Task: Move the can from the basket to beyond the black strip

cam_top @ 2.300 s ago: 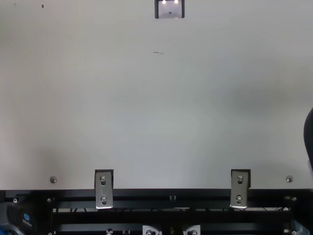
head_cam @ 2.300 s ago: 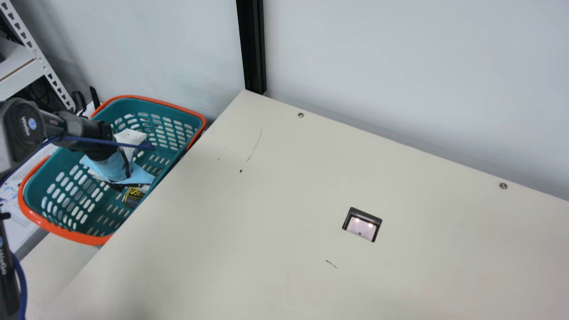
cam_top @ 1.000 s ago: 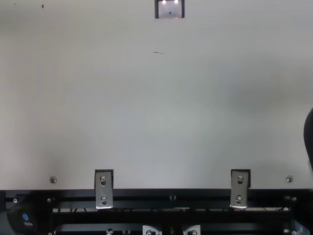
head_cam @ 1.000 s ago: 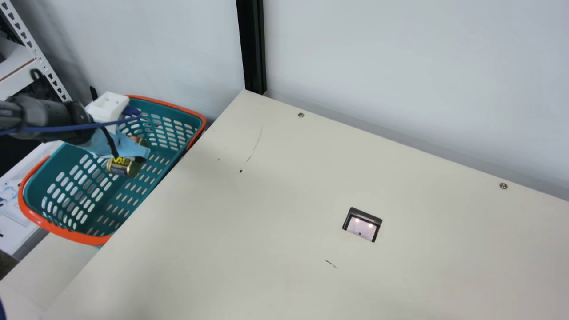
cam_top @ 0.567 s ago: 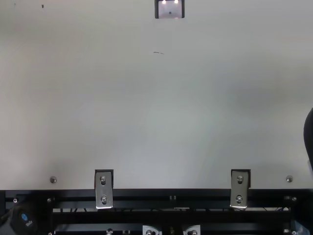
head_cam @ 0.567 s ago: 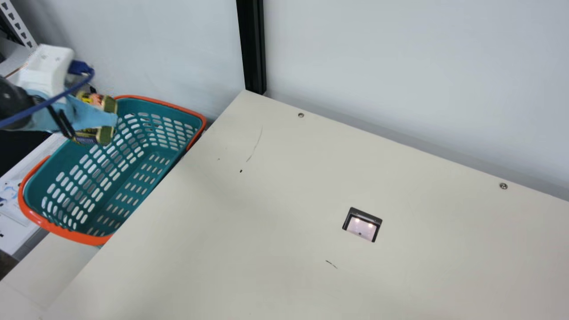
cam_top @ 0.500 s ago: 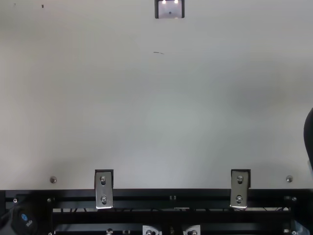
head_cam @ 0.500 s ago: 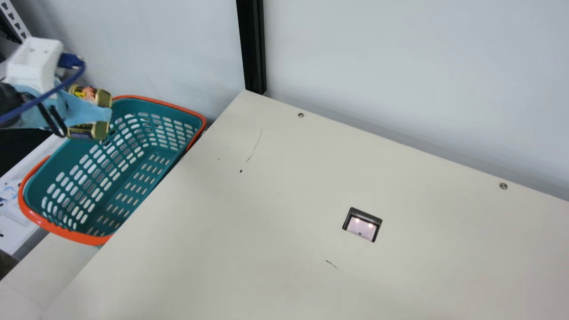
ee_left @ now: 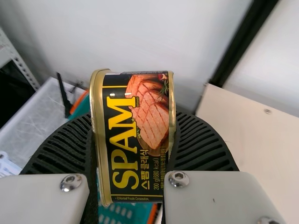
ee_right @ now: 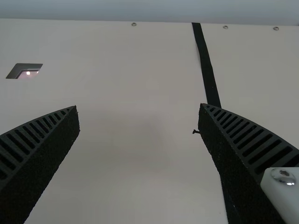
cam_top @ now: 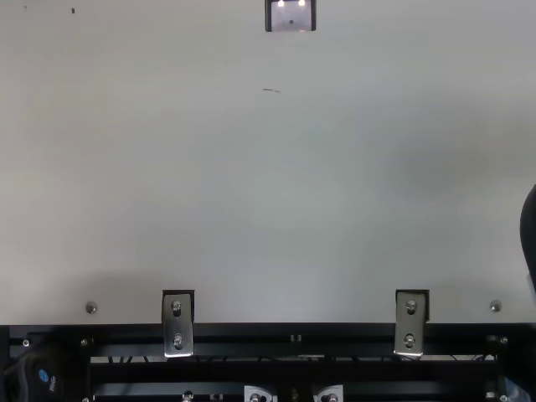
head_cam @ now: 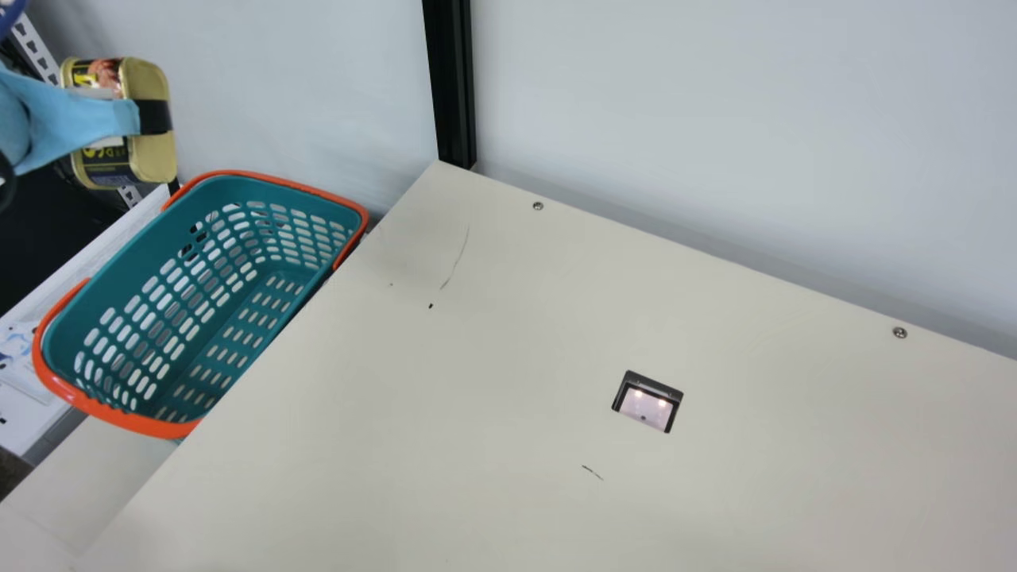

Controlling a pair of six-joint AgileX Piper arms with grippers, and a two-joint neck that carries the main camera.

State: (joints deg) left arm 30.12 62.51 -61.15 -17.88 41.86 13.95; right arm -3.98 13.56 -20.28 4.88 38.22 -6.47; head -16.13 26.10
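Luncheon-meat can (head_cam: 152, 79) is clamped in left gripper (head_cam: 154, 117), out of the basket (head_cam: 103, 409). Main view: can is held raised near the metal shelf upright (head_cam: 36, 48), past the basket's rim. Its gold end is turned sideways, with one black finger pressed across it. Light-blue wrap (head_cam: 87, 119) is seen on the gripper.

Left wrist view: can is gripped across its two gold ends by both ribbed fingers. Dark label with yellow lettering and a sliced-meat picture is faced to the camera. Part of the basket is seen below the can, between and behind the fingers.

Basket is teal, with orange rim and handles and slotted walls, placed just beside the table (head_cam: 477, 445).

Right gripper (ee_right: 139, 109): fingers are spread wide apart, nothing is held between them. Table surface is seen in the gap. Black strip (ee_right: 208, 70) is laid flat on the table, running from the far edge and passing behind one finger. Can is not placed beyond the strip.

Other stuff: a lit cutout (head_cam: 647, 403) is set into the table, a black post (head_cam: 450, 87) is fixed at the corner, and two metal brackets (cam_top: 177, 325) (cam_top: 410, 325) are bolted at the table edge in the top view.Luncheon-meat can (head_cam: 152, 79) is clamped in left gripper (head_cam: 154, 117), out of the basket (head_cam: 103, 409). Main view: can is held raised near the metal shelf upright (head_cam: 36, 48), past the basket's rim. Its gold end is turned sideways, with one black finger pressed across it. Light-blue wrap (head_cam: 87, 119) is seen on the gripper.

Left wrist view: can is gripped across its two gold ends by both ribbed fingers. Dark label with yellow lettering and a sliced-meat picture is faced to the camera. Part of the basket is seen behind the can and fingers.

Basket is teal, with orange rim and slotted walls, placed just beside the table (head_cam: 477, 445).

Right wrist view: right gripper (ee_right: 139, 109) is held with fingers spread wide apart, bare table surface seen through the gap. Black strip (ee_right: 208, 70) is laid flat on the table, run from the far edge and partly hidden behind one finger. Can is held well apart from the strip.

Other stuff: a lit cutout (head_cam: 647, 403) is set into the table, a black post (head_cam: 450, 87) is fixed by the table's corner. Top view: a metal bracket (cam_top: 177, 325) is bolted at the table's edge.
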